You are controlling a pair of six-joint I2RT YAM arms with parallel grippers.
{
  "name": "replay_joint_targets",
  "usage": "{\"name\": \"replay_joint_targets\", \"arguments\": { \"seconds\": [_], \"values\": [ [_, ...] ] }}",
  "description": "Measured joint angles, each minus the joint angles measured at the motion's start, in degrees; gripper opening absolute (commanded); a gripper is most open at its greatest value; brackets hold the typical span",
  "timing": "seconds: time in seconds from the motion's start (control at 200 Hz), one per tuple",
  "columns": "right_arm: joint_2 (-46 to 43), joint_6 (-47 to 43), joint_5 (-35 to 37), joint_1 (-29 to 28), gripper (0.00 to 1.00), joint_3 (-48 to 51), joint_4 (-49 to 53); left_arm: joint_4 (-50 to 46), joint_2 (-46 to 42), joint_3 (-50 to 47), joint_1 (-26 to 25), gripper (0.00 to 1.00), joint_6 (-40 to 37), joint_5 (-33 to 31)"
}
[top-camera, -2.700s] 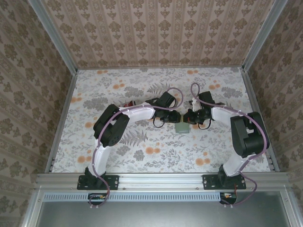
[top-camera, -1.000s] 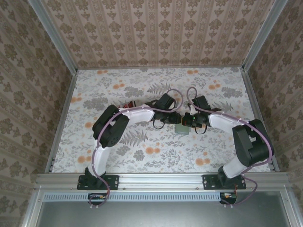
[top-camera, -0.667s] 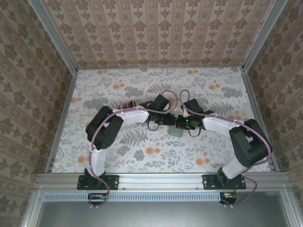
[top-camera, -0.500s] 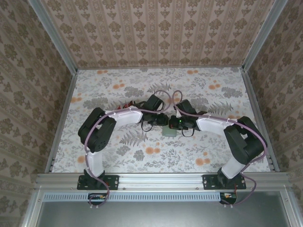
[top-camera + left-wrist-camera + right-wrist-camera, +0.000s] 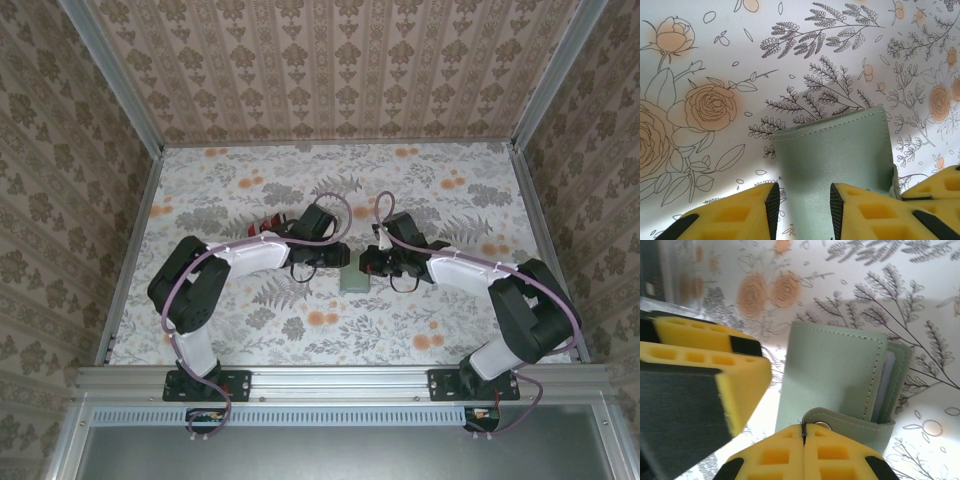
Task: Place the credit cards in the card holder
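table (image 5: pixel 250 180): white top printed with grey leaves and orange flowers, with patterned walls on three sides; both arms reach over its middle.
left arm (image 5: pixel 255 250): white-and-black arm with a purple cable. It is folded at the elbow on the left, and its forearm runs rightward to the centre.
red thing (image 5: pixel 268 222): small dark red object on the table just behind the left arm's forearm, partly hidden and too small to identify.
left gripper (image 5: pixel 802 191): yellow foam fingers stand apart with a clear gap. The grey-green face below shows through that gap and is wider than it. Whether the pads touch that face cannot be told. From above, this gripper sits at the case's far left corner.
card holder (image 5: pixel 832 365): flat grey-green stitched folding case with rounded corners. It is at the middle of the table, between the two grippers and just nearer the arm bases. Its two covers lie slightly offset.
pale sleeves (image 5: pixel 887 371): clear pockets showing at the open right edge between the covers; their contents cannot be made out.
snap tab (image 5: pixel 855 422): strap of the same grey-green material with a metal stud, curling from the case's near edge to the fingertips below.
right gripper (image 5: pixel 804 434): yellow foam pads pressed together, with the tab's end pinched at their seam.
right arm (image 5: pixel 462 268): matching white-and-black arm reaching leftward from the right side.
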State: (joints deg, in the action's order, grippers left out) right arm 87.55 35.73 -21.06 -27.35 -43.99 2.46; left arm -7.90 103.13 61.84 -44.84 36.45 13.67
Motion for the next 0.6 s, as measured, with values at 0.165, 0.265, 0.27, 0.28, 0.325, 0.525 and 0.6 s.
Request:
{"name": "replay_joint_targets", "arguments": {
  "seconds": [0.165, 0.265, 0.27, 0.28, 0.325, 0.525, 0.6],
  "values": [
    [0.0, -0.6, -5.2, 2.1, 0.01, 0.3, -2.3, 0.7, 0.0, 0.0, -1.0, 0.35, 0.0, 0.0],
    [0.0, -1.5, -8.2, 3.3, 0.00, 0.4, -2.3, 0.7, 0.2, 0.0, -1.7, 0.35, 0.0, 0.0],
    [0.0, -1.5, -8.4, 3.5, 0.00, 0.4, -2.3, 0.7, 0.2, 0.0, -1.7, 0.35, 0.0, 0.0],
    [0.0, -1.6, -8.7, 3.6, 0.00, 0.5, -2.3, 0.7, 0.3, 0.0, -1.8, 0.35, 0.0, 0.0],
    [0.0, -2.1, -10.2, 4.2, 0.00, 0.7, -2.3, 0.9, 0.8, 0.0, -2.0, 0.35, 0.0, 0.0],
    [4.1, -4.3, -16.7, 5.9, 0.00, 0.7, -2.3, 3.6, 2.6, 0.2, -2.1, 0.34, 1.1, 0.4],
    [5.8, -4.5, -18.4, 6.2, 0.00, 0.7, -2.9, 3.7, 3.0, 0.5, -2.0, 0.34, 1.2, 0.6]
  ]
}}
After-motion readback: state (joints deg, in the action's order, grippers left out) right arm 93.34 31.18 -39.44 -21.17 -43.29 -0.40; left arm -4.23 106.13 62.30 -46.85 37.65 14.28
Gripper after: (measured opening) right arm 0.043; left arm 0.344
